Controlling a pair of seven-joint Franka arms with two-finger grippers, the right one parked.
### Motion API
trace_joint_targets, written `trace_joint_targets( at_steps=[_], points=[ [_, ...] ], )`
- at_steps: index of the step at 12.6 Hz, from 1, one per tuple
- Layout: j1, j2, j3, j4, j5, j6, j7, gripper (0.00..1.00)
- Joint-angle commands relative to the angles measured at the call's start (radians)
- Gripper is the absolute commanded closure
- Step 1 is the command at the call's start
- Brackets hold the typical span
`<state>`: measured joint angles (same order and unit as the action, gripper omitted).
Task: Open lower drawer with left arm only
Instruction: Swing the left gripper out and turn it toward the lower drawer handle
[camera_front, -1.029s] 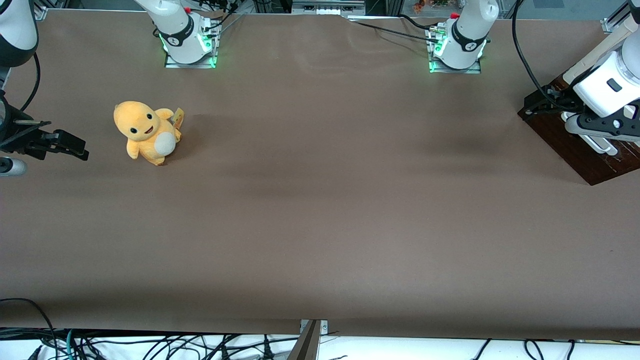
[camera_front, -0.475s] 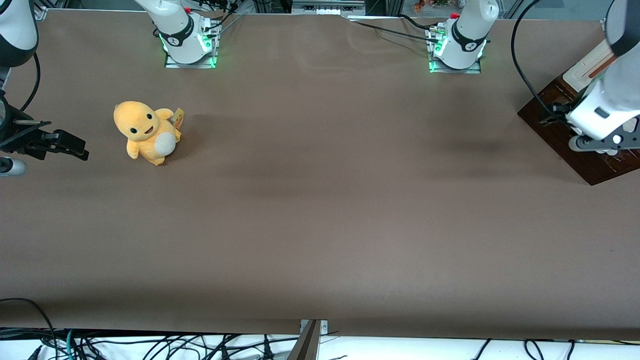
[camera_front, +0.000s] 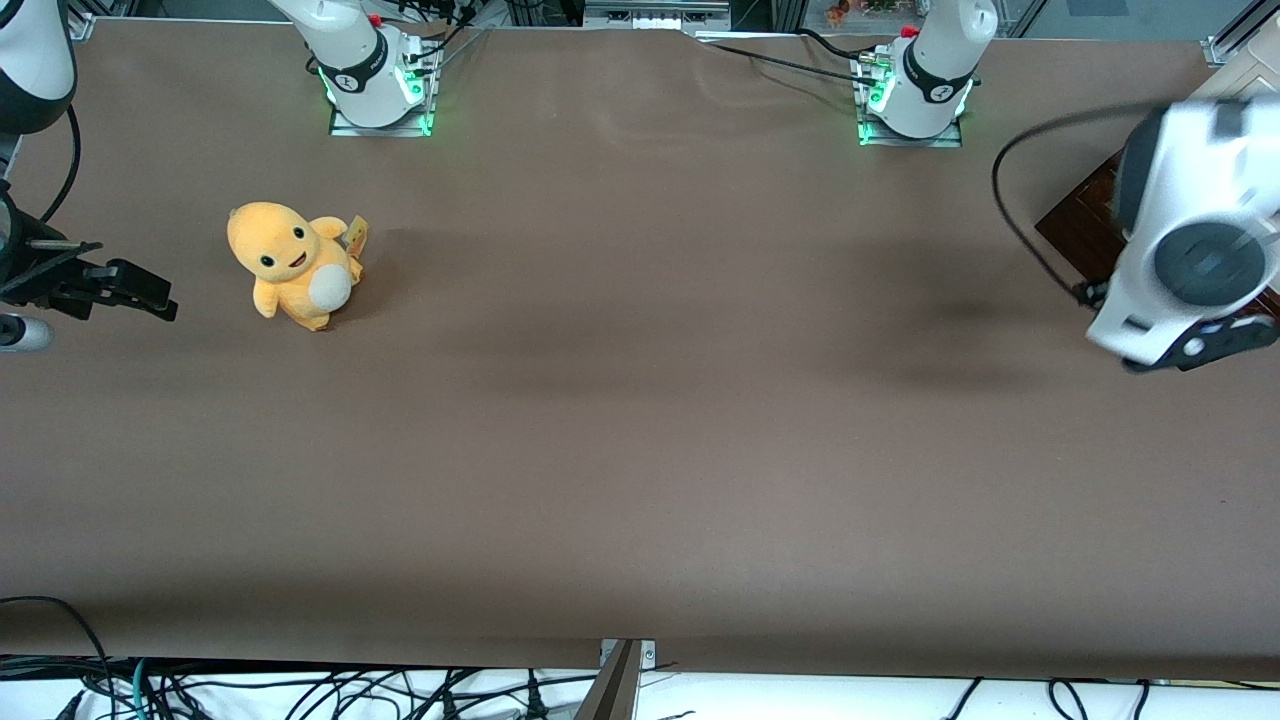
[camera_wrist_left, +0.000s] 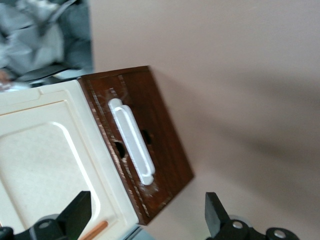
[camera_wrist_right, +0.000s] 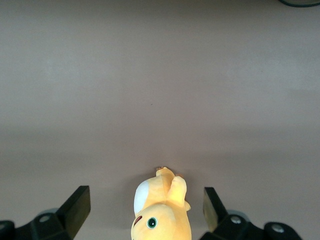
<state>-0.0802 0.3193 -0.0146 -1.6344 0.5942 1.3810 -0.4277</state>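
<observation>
At the working arm's end of the table (camera_front: 640, 420), the left arm (camera_front: 1190, 230) hangs above the drawer unit — its white wrist covers most of the dark wood in the front view, with a black cable (camera_front: 1010, 215) looping out beside it. From the wrist camera, the gripper (camera_wrist_left: 145, 220) hovers over the unit with its two black fingers (camera_wrist_left: 75, 212) spread wide apart, holding nothing and touching nothing. Below it lies the lower drawer (camera_wrist_left: 150, 145), dark brown, with its long white handle (camera_wrist_left: 131, 141) running across the front; the handle sits between the fingers' line but clear of them. A cream panel (camera_wrist_left: 45, 165) adjoins the dark wood. Whether the drawer is pulled out at all cannot be told. Well apart, toward the parked arm's end, an orange plush toy (camera_front: 290, 265) lies on the table — it also shows in the right wrist view (camera_wrist_right: 161, 212).
</observation>
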Motion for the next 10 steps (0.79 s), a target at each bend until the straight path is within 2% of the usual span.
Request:
trace_joint_targets(
  at_steps=[1,4,6,7,10],
  points=[
    [-0.003,0.143,-0.001,0.010,0.139,-0.132,-0.156,0.00],
    [0.008,0.192,0.001,-0.082,0.220,-0.168,-0.302,0.00],
    [0.013,0.196,-0.001,-0.245,0.347,-0.116,-0.534,0.00],
    [0.034,0.202,0.001,-0.280,0.374,-0.076,-0.584,0.00],
    [0.072,0.234,0.002,-0.307,0.388,-0.069,-0.621,0.00]
  ],
)
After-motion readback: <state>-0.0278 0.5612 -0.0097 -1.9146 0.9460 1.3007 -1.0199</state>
